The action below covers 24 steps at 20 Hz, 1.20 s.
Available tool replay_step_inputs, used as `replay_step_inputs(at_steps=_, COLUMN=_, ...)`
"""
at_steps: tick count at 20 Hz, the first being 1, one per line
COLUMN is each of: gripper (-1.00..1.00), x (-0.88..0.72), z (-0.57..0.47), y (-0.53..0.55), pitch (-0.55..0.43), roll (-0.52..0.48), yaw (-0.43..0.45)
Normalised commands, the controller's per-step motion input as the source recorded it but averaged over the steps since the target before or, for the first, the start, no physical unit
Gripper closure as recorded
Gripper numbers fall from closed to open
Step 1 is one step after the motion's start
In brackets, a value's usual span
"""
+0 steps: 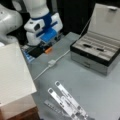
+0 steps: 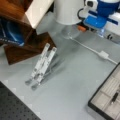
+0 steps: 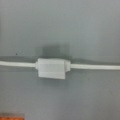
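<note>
Gripper [image 1: 46, 37] is hovering far left, seemingly lining up over the cable switch [image 3: 51, 68]; can't tell if fingers are apart, and grabbing it is calling for a drop.

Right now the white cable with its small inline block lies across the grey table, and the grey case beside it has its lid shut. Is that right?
Not quite. The white cable with its inline block does lie across the grey table, but the grey case has its lid raised: a front view shows the open compartments with a dark pen inside.
</note>
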Motion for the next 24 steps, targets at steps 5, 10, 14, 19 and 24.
replay_step_inputs(at_steps=5, gripper=-1.0, x=0.71, z=0.33, y=-0.22, pitch=0.263, roll=-0.07, yaw=0.119)
replay_step_inputs(at_steps=10, gripper=-1.0, x=0.67, z=0.34, y=-0.14, pitch=0.261, roll=-0.063, yaw=0.09)
replay_step_inputs(at_steps=14, gripper=-1.0, x=0.59, z=0.37, y=-0.04, pitch=0.291, roll=-0.134, yaw=0.06)
replay_step_inputs(at_steps=19, gripper=-1.0, x=0.48, z=0.17, y=0.03, pitch=0.311, roll=-0.194, yaw=0.007)
replay_step_inputs(at_steps=24, gripper=-1.0, x=0.38, z=0.04, y=0.13, pitch=0.299, roll=-0.156, yaw=-0.06)
